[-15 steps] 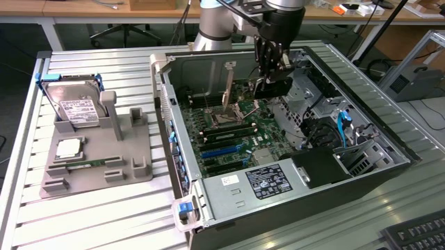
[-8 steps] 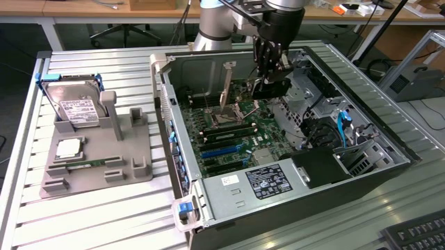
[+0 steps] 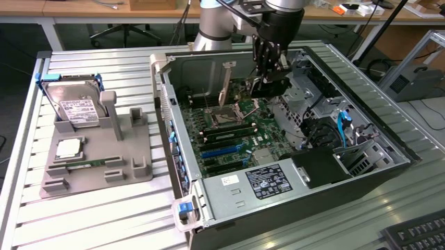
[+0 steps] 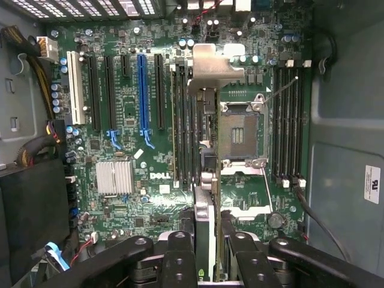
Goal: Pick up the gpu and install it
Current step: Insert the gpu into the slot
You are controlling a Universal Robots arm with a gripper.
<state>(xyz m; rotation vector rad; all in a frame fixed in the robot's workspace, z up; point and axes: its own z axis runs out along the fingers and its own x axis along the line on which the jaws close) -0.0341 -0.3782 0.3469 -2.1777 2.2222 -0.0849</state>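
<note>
Wrist view | gripper [image 4: 207, 249] apparently clamps gpu [image 4: 204, 150] | over motherboard [image 4: 132, 120]

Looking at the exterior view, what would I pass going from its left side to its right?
Silver hard drive standing in the grey holder → open computer case → the robot's hand holding the gpu over the motherboard → blue cable.

Looks like a robotics lab: slatted aluminium workbench [image 3: 90, 219], opened Dell computer case [image 3: 389, 172], wooden desks [image 3: 83, 10], office chair [image 3: 125, 32] behind

"DELL" on the motherboard [image 4: 150, 138]
</note>
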